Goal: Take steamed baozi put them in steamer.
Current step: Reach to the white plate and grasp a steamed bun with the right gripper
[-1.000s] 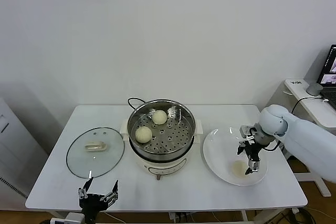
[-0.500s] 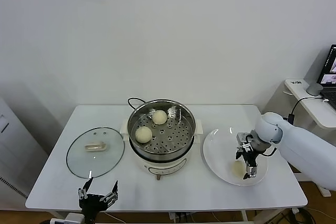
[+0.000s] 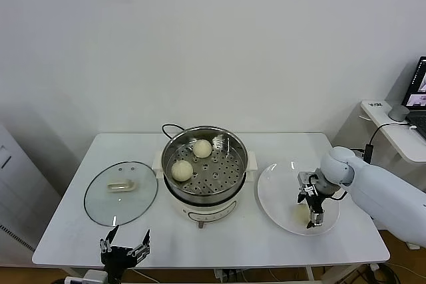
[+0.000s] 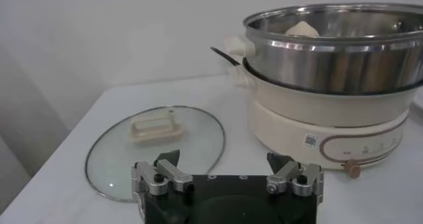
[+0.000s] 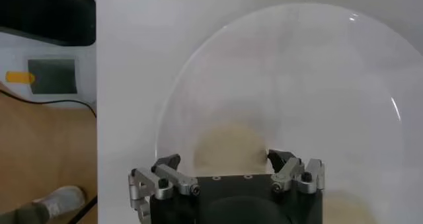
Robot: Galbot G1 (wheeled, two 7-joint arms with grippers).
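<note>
The steel steamer (image 3: 229, 151) stands mid-table on its white base and holds two cream baozi (image 3: 202, 147) (image 3: 182, 170). It also shows in the left wrist view (image 4: 330, 60), with one baozi (image 4: 303, 28) peeking over the rim. Another baozi (image 3: 300, 214) lies on the white plate (image 3: 276, 191) at the right. My right gripper (image 3: 313, 220) is low over that baozi. In the right wrist view it (image 5: 225, 159) is open, with the baozi (image 5: 228, 145) between its fingers (image 5: 168, 161). My left gripper (image 3: 124, 247) is parked open at the table's front edge.
The round glass lid (image 3: 120, 193) lies flat to the left of the steamer, and shows in the left wrist view (image 4: 155, 139) just ahead of the left gripper (image 4: 225, 162). A black loop handle sticks out behind the steamer. A side desk with a laptop (image 3: 419, 91) stands at the far right.
My right gripper has moved down, closing in around the baozi on the plate. The left arm and the steamer's contents have not moved.
</note>
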